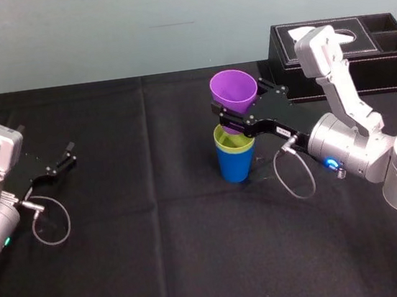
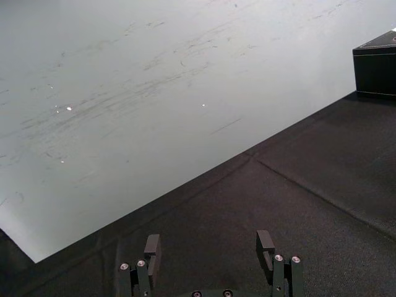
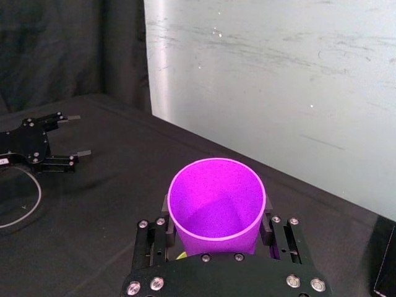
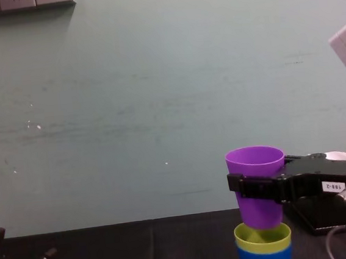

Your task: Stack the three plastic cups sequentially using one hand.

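Black cloth table [image 1: 162, 269], box [image 1: 383, 60] at back. Right gripper [image 1: 233, 117] clamps the purple cup [image 1: 233, 90] upright, front-left of the box, centred over the stack to drop in. Green cup [image 1: 230, 143] sits nested in the blue cup [image 1: 235, 166]; purple base at green's mouth. Left gripper [image 1: 65, 156] idle, fingers spread, far left of the box.

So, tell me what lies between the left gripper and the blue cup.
Only bare black tablecloth, as the head view shows; the left gripper sits open, far from the blue cup.
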